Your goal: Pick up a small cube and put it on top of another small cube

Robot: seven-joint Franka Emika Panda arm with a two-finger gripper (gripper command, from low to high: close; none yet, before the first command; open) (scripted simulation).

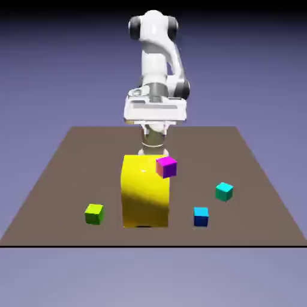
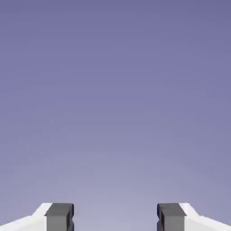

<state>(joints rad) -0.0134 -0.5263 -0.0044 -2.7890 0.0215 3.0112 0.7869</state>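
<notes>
Foremost on the brown tabletop (image 1: 60, 180), a large yellow curved-faced block (image 1: 144, 198) and a small blue cube (image 1: 201, 217) are shown, the cube being set apart on the exterior view's right. A small lime-green cube (image 1: 94, 214) is seen at the block's other side, on the exterior view's left. A small teal cube (image 1: 224, 192) is placed farther back than the blue one, toward the exterior view's right. The upper right part of the yellow block is overlapped by a small magenta cube (image 1: 166, 168); whether the two are in contact cannot be told. Behind them, the white Franka Panda arm (image 1: 154, 57) is bent, its hand held above the table's far part. In the hand view, the two-finger gripper (image 2: 115, 217) is opened wide, with plain blue-violet backdrop (image 2: 115, 90) framed between its grey fingertips (image 2: 58, 221).
</notes>
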